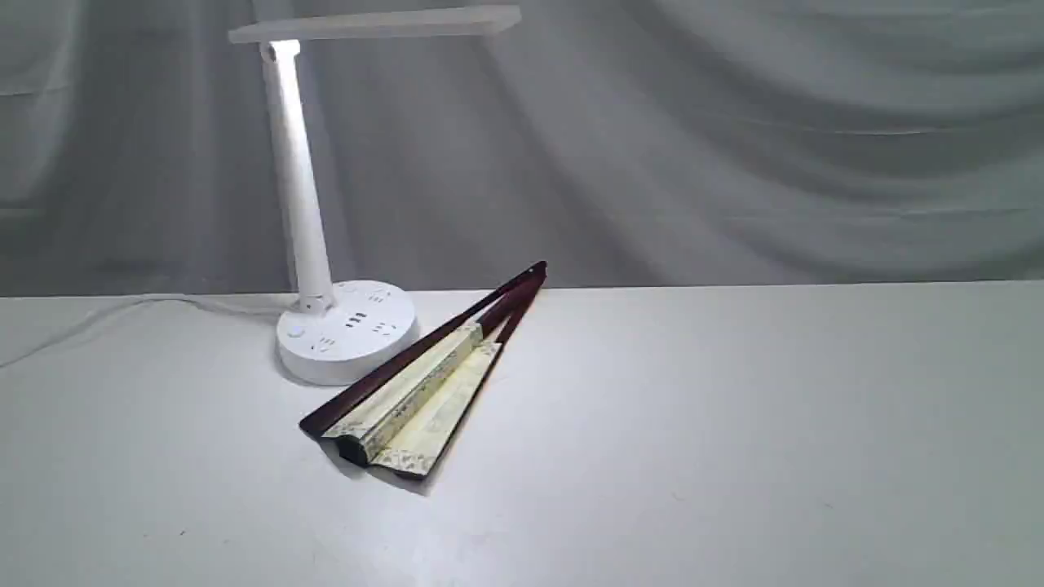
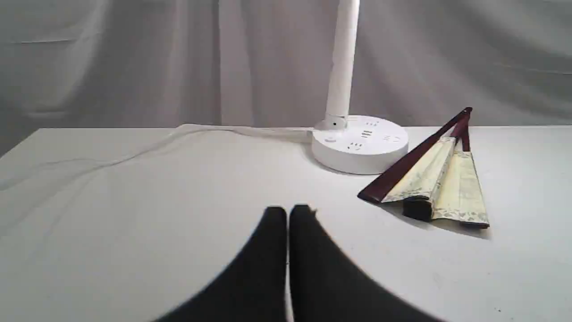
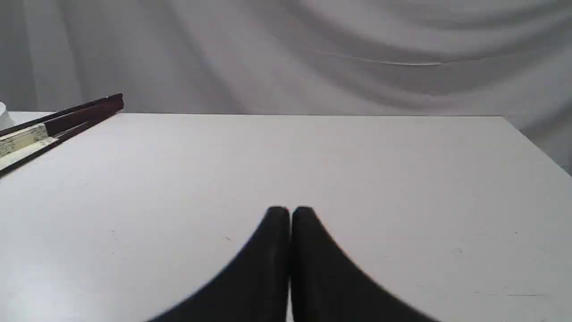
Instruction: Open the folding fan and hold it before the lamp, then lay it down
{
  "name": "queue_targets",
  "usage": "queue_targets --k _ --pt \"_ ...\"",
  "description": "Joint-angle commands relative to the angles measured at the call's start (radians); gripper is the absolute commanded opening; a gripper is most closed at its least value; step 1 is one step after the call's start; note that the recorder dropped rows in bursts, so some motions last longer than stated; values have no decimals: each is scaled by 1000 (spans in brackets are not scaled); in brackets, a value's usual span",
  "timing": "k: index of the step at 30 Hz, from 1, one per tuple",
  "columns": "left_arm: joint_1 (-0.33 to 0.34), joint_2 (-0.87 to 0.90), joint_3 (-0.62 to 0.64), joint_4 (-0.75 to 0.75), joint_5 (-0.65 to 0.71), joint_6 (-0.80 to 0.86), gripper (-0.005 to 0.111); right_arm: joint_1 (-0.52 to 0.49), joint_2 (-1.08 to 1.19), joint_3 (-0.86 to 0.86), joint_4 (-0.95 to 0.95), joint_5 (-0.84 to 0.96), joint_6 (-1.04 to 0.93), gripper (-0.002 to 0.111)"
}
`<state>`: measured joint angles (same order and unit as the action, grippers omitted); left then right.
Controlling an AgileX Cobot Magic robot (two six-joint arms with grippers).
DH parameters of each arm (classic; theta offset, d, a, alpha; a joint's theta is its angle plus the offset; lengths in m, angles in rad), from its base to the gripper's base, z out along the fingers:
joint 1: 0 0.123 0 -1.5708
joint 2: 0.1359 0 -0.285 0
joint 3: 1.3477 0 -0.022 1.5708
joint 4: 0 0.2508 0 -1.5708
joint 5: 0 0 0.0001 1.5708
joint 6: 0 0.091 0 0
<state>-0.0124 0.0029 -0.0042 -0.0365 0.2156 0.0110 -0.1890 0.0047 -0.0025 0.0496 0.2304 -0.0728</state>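
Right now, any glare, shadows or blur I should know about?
Exterior view: white desk lamp blows out at the stem top; cream-and-maroon folding fan throws a soft shadow. Left wrist view: black left gripper is blurred. Right wrist view: right gripper likewise; fan cropped.

In the left wrist view the lamp (image 2: 342, 67) is cut off partway up its stem, and its cable (image 2: 246, 130) is lost at the picture's edge. In the exterior view that cable is carried out of the picture towards 9 o'clock. In the right wrist view only a sliver of the lamp's base is caught, and the folding fan (image 3: 58, 127) is cut by the same edge. The script on the fan's leaf is too small to be read. The left hand (image 2: 288, 211) and right hand (image 3: 289, 211) are seen only as blurred black fingertips pressed together.
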Motion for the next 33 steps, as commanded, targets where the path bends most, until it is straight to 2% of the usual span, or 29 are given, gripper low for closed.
queue_targets --k 1,10,14,17,22,28,33 --pt "-3 -3 4 -4 -8 4 0 3 -5 2 2 -6 2 0" --pt "-3 -3 4 3 -14 -3 0 3 -5 2 2 -6 2 0" --pt "-3 -3 4 0 -89 -11 0 3 -5 2 2 -11 0 0" --pt "-3 -3 4 -65 -112 -11 0 3 -5 2 2 -25 0 0" --pt "-3 -3 4 -110 -119 -11 0 3 -5 2 22 -103 2 0" --pt "-3 -3 4 -129 -208 -90 0 3 -5 2 119 -205 2 0" --pt "-3 -3 -21 -129 -223 -92 0 3 -5 -36 122 -211 2 0"
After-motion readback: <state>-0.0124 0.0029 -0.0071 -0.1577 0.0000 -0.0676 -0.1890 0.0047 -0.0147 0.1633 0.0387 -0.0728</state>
